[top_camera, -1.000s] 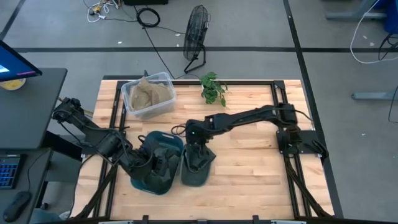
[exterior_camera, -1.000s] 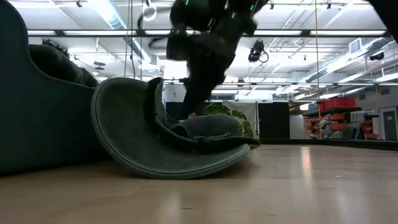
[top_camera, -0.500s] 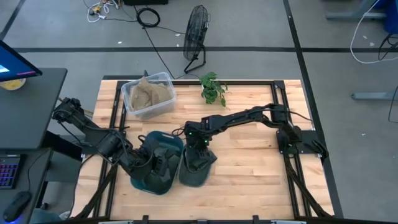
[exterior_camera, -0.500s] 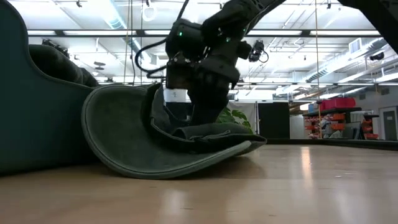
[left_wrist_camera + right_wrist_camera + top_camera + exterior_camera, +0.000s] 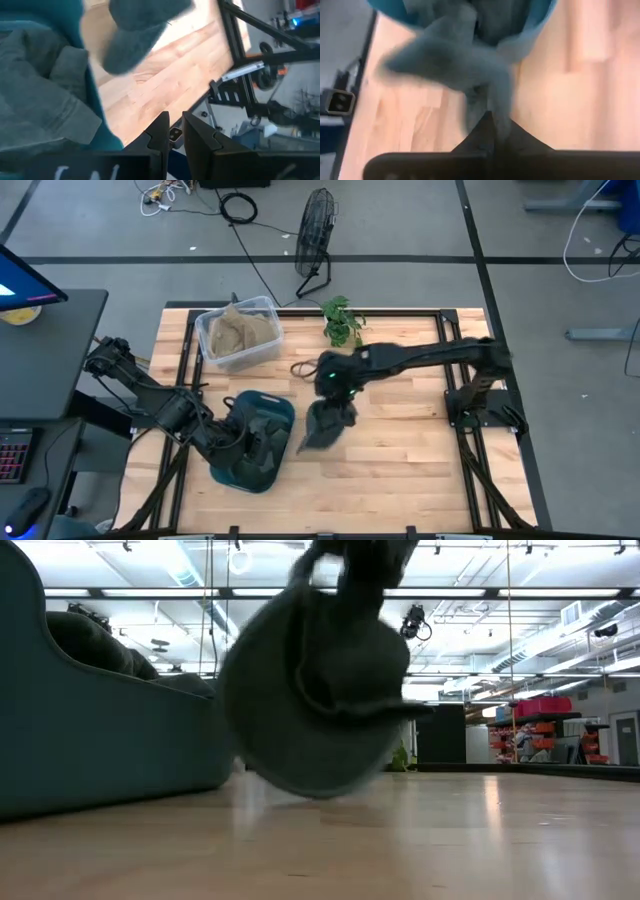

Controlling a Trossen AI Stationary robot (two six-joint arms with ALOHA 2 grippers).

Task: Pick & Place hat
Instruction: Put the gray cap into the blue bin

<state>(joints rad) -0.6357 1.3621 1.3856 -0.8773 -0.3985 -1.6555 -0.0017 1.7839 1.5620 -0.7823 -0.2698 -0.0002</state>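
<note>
A dark green floppy hat [image 5: 325,425] hangs in the air to the right of the teal bin [image 5: 250,448]. It also shows in the low view [image 5: 310,700] and the right wrist view [image 5: 450,60]. My right gripper [image 5: 340,392] is above the hat and shut on it. The bin stands on the table and holds grey-green clothes [image 5: 40,95]. My left gripper [image 5: 238,442] is over the bin; in the left wrist view [image 5: 175,131] its fingers are shut, past the bin's wall [image 5: 92,95]. I cannot tell whether it touches the bin. My right gripper pinches a bunched bit of the hat's fabric [image 5: 492,107] between its two fingers, from above and pointing down. Blur hides whether this is brim or crown. The hat hangs tilted below the fingers, clear of the table [image 5: 320,840].
A clear tub of tan cloth [image 5: 238,332] stands at the far left of the table, and a small green plant [image 5: 343,322] at the far middle. A fan [image 5: 315,230] stands on the floor beyond. Bare wood [image 5: 400,450] lies to the right of the hat.
My right gripper has gone up and a little toward the table's right and far edges, now shut on the hat. The hat had its brim on the table beside the bin. It is now lifted clear and hangs below the gripper, swinging.
</note>
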